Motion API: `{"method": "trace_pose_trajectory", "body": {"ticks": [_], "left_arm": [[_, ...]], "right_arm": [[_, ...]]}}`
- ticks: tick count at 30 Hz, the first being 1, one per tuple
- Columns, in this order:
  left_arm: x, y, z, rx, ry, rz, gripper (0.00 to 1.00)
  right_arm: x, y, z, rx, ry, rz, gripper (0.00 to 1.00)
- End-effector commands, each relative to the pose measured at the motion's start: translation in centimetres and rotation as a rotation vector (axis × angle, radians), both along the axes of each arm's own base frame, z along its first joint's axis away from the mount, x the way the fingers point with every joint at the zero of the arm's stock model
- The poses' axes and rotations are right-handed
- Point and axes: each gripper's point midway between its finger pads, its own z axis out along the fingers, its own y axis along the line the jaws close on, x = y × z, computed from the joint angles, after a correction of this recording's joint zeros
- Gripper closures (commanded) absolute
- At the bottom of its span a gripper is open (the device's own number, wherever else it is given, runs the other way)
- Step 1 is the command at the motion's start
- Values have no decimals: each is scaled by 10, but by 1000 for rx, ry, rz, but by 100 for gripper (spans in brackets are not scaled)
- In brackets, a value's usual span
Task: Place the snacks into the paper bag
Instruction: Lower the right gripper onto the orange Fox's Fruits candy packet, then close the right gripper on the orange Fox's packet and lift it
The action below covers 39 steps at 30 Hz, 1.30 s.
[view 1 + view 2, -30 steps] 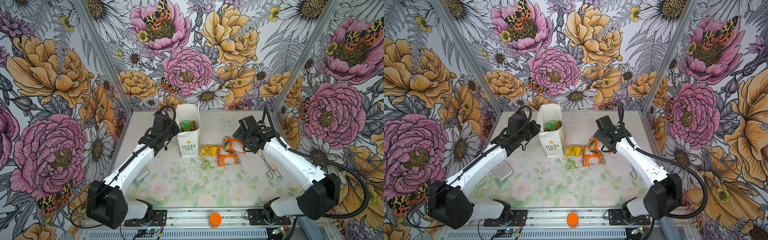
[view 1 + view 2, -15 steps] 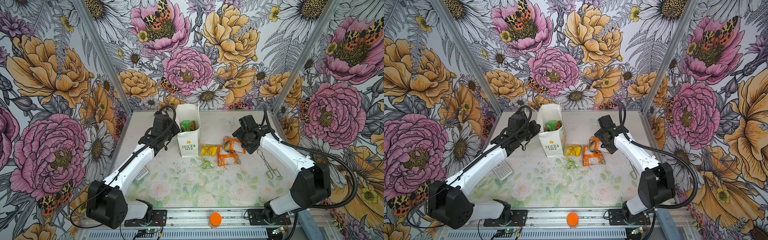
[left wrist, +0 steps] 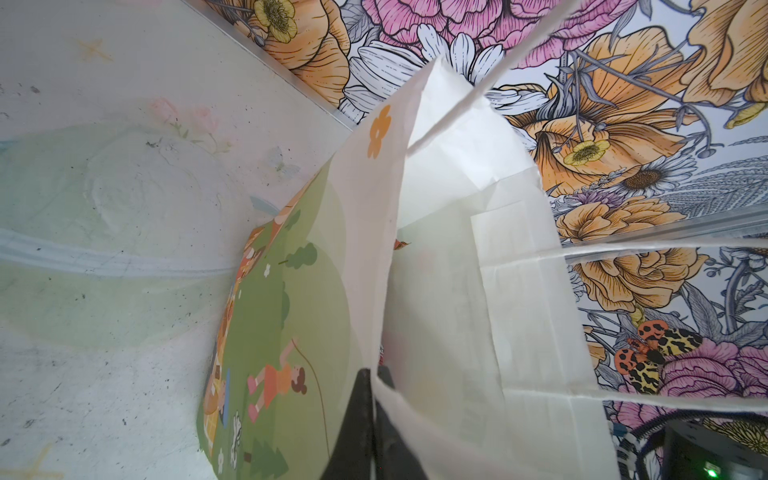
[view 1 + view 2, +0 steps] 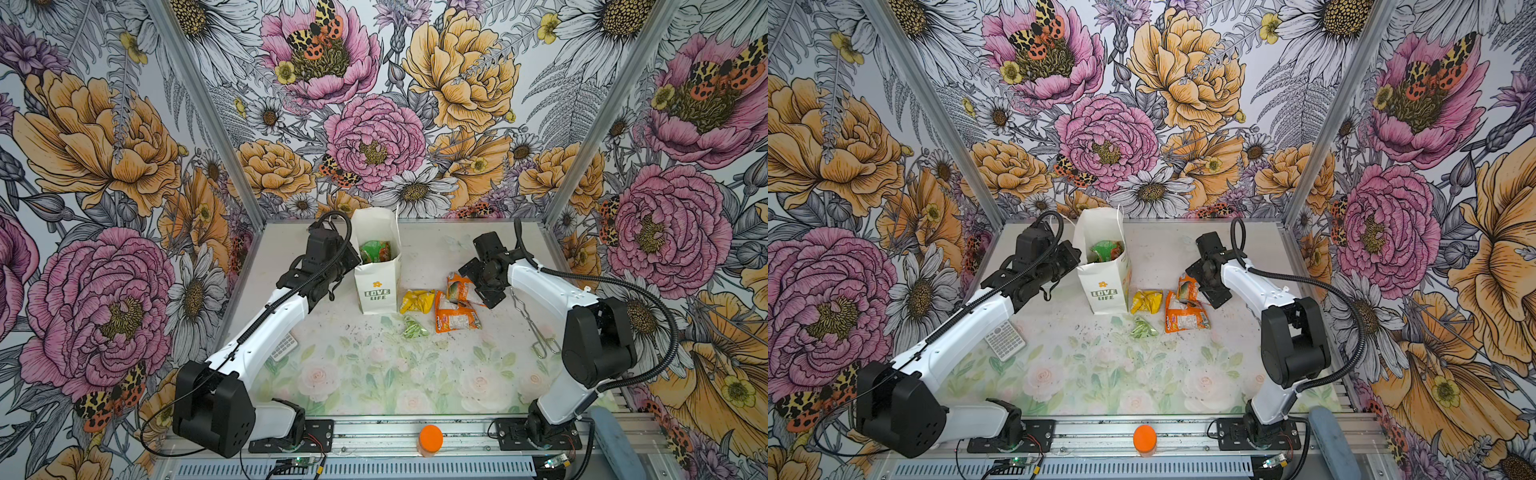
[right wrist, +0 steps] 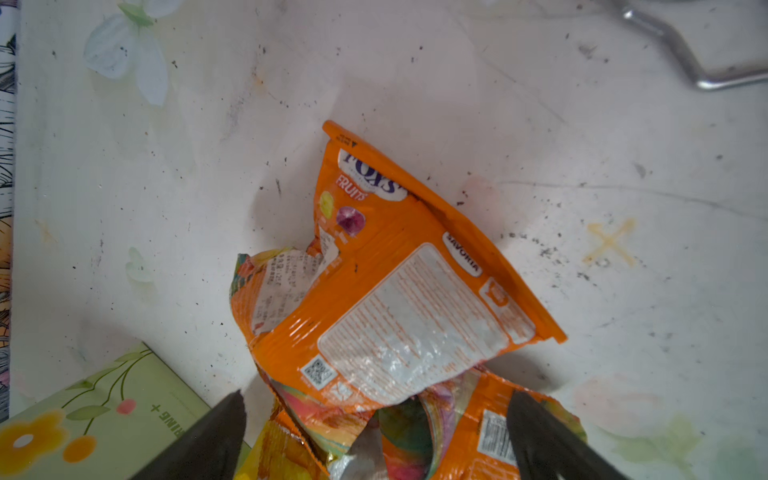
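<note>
Since a second ago my right elbow has swung up and inward toward the middle of both top views, while my right fingers (image 4: 478, 284) have come down toward the orange packets and my left arm has not shifted. My left fingers (image 3: 365, 409) are pinched tight on the left rim of the tall white paper bag with green "LOVE LIFE" print (image 4: 376, 291), which stands upright at the upper centre of the counter (image 4: 374, 374). A crinkly bright green packet (image 4: 374, 251) shows inside its open mouth. My right fingers are spread wide and grip nothing. In the right wrist view they straddle a crumpled orange foil packet (image 5: 415, 432) at the lower edge, which overlaps a second orange "FOX'S" packet (image 5: 395, 291) lying flat. Just right of the bag in the top views lies a yellow crinkly packet (image 4: 417, 300), and below it a small pale green packet (image 4: 413, 328). Bent metal tongs (image 4: 536, 328) lie at the right, a grey calculator (image 4: 1005, 338) sits at the left beside my left arm, and an orange round-lidded jar (image 4: 431, 439) stands on the front rail.
</note>
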Motion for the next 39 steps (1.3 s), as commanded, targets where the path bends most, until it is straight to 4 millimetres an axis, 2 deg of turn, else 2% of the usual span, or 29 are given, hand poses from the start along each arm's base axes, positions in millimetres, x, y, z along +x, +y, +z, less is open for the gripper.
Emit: {"method": "trace_pose_trajectory", "body": {"ticks": [1,17,22,35,39], "left_arm": [[-5,5,-22,14,71,-2,100],[-3,7,-24,15,75,4,100],[-3,7,-24,16,74,4,100],[-5,11,-24,14,74,13,100],[-6,11,-24,14,75,14,100]], "right_arm": [[12,5,-2,30,-15,-10,0],[24,9,-47,41,68,-1,0],[26,13,-54,50,82,19,0],[29,-6,-30,-59,-7,38,14],[29,-12,-23,-93,-31,47,21]]}}
